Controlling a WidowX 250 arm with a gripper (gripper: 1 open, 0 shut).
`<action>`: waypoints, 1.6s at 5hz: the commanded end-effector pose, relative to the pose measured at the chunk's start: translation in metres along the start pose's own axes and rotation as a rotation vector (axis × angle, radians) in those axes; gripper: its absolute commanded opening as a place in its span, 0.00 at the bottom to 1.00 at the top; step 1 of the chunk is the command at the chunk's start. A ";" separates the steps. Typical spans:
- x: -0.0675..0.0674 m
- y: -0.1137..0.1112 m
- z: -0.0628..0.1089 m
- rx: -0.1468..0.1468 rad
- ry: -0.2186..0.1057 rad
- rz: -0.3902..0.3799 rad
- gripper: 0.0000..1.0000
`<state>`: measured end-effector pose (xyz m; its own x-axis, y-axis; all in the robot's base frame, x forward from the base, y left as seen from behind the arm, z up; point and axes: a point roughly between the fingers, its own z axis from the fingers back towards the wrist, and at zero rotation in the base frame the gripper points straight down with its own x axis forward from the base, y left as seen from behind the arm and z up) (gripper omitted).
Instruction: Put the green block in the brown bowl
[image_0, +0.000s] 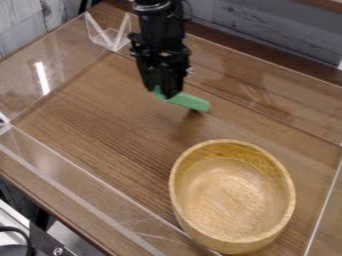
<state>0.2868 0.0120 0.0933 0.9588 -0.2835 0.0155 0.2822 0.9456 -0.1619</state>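
1 end effector (167, 90) grips the green block (187, 101) — apart from the brown bowl (233, 194).

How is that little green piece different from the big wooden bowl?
The green block is small, flat and bar-shaped; the brown bowl is wide, round and hollow. The block is plain bright green; the bowl shows light wood grain. The block hangs from the tool; the bowl sits on the table, empty.

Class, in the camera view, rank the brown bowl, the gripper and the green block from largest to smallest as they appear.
1. brown bowl, nearest the camera
2. gripper
3. green block, part hidden by the gripper
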 end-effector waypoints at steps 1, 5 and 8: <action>-0.004 -0.045 0.017 0.010 -0.039 -0.078 0.00; -0.023 -0.146 -0.027 0.029 -0.008 -0.269 0.00; -0.027 -0.139 -0.042 0.040 -0.038 -0.255 0.00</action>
<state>0.2147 -0.1181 0.0604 0.8550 -0.5178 0.0295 0.5174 0.8473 -0.1198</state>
